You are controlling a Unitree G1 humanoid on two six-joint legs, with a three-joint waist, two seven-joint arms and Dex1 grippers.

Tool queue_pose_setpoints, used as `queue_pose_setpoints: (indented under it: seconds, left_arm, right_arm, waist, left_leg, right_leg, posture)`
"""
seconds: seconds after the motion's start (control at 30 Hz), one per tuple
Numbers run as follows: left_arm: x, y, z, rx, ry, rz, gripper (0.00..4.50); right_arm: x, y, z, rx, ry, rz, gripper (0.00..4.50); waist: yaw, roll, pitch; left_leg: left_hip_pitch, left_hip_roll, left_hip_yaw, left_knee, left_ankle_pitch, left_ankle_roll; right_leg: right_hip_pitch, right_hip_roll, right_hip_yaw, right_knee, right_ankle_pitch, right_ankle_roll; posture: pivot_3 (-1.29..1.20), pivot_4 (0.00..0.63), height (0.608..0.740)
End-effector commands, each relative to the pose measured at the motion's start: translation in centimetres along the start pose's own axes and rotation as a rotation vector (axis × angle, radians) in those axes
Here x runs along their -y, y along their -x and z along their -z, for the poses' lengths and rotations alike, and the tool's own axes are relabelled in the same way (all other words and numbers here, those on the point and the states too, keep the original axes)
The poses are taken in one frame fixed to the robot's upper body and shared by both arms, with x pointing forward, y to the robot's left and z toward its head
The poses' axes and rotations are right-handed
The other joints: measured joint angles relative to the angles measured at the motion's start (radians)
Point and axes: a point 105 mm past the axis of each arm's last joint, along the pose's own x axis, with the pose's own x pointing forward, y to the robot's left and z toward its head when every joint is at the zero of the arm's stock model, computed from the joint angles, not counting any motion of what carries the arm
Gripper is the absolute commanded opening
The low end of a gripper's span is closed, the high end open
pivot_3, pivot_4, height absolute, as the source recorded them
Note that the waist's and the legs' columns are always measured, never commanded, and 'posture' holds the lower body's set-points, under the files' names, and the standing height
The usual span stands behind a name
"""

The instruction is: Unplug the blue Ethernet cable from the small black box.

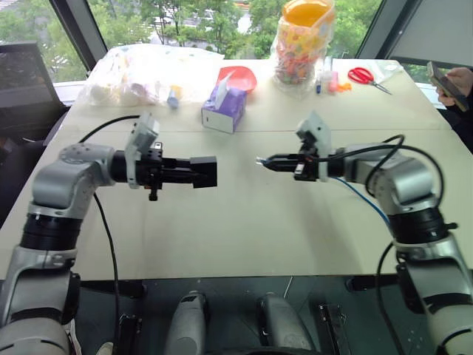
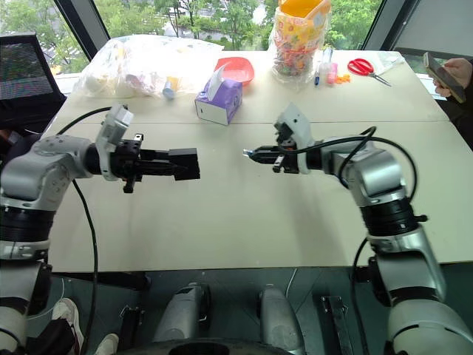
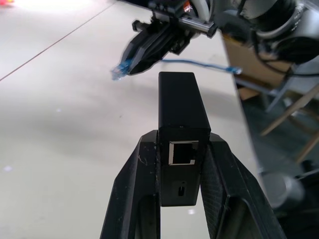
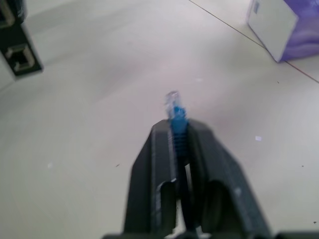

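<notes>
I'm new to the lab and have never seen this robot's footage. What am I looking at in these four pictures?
Two pictures come from the humanoid robot's head, looking down over its arms and a table. The other two come from cameras on its wrists. The left gripper is shut on the small black box, whose socket is empty. The right gripper is shut on the blue Ethernet cable, unplugged, plug poking out. Farther back lie a purple tissue box, a red bowl, scissors and a candy jar.
</notes>
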Motion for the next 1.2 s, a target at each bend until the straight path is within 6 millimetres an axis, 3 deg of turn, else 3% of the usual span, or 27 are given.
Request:
queue_pose_setpoints:
  seconds: [0.03,0.2,0.3,0.4,0.5,0.53,0.73,0.9,0.97,1.0,1.2]
  left_arm:
    - [0.0,-2.1,1.0,-0.014,-0.123,-0.042,0.49]
    - [-1.5,-5.2,2.9,0.023,-0.185,-0.189,0.49]
    - [-2.3,-6.5,3.6,0.062,-0.152,-0.258,0.49]
    - [-3.1,-7.0,3.8,0.096,-0.126,-0.319,0.49]
    - [-3.8,-7.6,4.2,0.123,-0.085,-0.368,0.49]
    - [-3.8,-7.8,4.3,0.125,-0.076,-0.373,0.49]
    - [-4.4,-8.5,5.7,0.117,-0.074,-0.433,0.49]
    - [-4.5,-8.6,8.4,0.057,-0.075,-0.461,0.49]
    - [-4.4,-8.6,9.0,0.056,-0.036,-0.453,1.51]
    - [-4.4,-8.4,9.1,0.057,-0.027,-0.453,1.72]
    - [-4.9,-6.3,7.9,0.075,-0.038,-0.463,4.22]
  right_arm:
    - [2.5,-1.7,-0.7,0.008,0.037,0.168,0.07]
    - [4.4,-3.6,1.7,-0.057,-0.004,0.298,0.07]
    - [4.8,-4.2,3.1,-0.088,-0.024,0.343,1.20]
    - [4.8,-4.3,3.4,-0.091,-0.021,0.350,2.71]
    - [5.1,-3.2,2.9,-0.071,-0.018,0.365,4.23]
    - [5.2,-2.6,2.4,-0.053,-0.020,0.376,4.42]
    - [5.6,0.9,0.8,0.027,-0.065,0.446,4.42]
    - [3.7,4.3,1.9,-0.001,-0.078,0.449,4.42]
    - [2.4,5.1,2.4,-0.026,-0.062,0.425,4.50]
    - [1.8,5.4,2.7,-0.042,-0.047,0.412,4.50]
    - [-1.6,7.2,3.6,-0.125,0.021,0.287,4.50]
  waist:
    - [0.001,0.000,0.000]
    - [0.010,0.000,0.000]
    - [0.006,0.000,0.000]
    - [0.000,0.000,0.000]
    - [0.002,0.000,0.000]
    - [0.002,0.000,0.000]
    - [0.007,0.000,0.000]
    - [0.011,0.001,-0.001]
    - [0.007,0.001,-0.001]
    - [0.006,0.002,-0.002]
    - [-0.003,0.002,-0.002]
  left_leg:
    - [0.000,0.000,0.000,0.000,0.000,0.000]
    - [-0.002,-0.001,0.001,0.001,0.000,0.000]
    - [-0.002,-0.001,0.001,0.001,0.000,0.000]
    - [-0.001,-0.001,0.001,0.000,0.000,0.000]
    - [-0.001,0.000,0.000,0.000,0.000,0.000]
    - [-0.001,0.000,0.000,0.000,0.000,0.000]
    - [-0.001,0.000,0.000,0.000,0.000,0.000]
    - [0.000,-0.001,0.000,0.000,0.000,0.000]
    - [0.001,-0.001,0.000,0.000,0.000,0.000]
    - [0.001,-0.001,0.000,0.000,0.000,0.000]
    - [0.002,0.000,-0.001,0.000,0.000,0.000]
  right_leg:
    - [0.000,0.000,0.000,0.000,0.000,0.000]
    - [0.000,-0.001,0.000,-0.001,0.000,0.000]
    - [0.000,-0.001,0.000,0.000,0.000,0.000]
    - [0.000,-0.001,0.000,0.000,0.000,0.001]
    - [0.000,0.000,0.000,0.001,0.000,0.001]
    - [0.000,0.000,0.000,0.001,0.000,0.001]
    - [0.000,0.000,0.000,0.000,0.001,0.001]
    - [0.002,-0.001,-0.001,0.000,0.001,0.001]
    - [0.002,-0.001,-0.001,0.000,0.001,0.001]
    - [0.003,-0.001,0.000,0.000,0.001,0.001]
    - [0.002,0.000,0.000,0.000,0.000,0.001]
  posture:
    - [0.00,0.150,0.735]
    - [0.00,0.150,0.735]
    - [0.00,0.150,0.735]
    - [0.00,0.150,0.735]
    - [0.00,0.150,0.735]
    - [0.00,0.150,0.735]
    - [0.00,0.150,0.735]
    - [0.00,0.150,0.735]
    - [0.00,0.150,0.735]
    - [0.00,0.150,0.735]
    - [0.00,0.150,0.735]
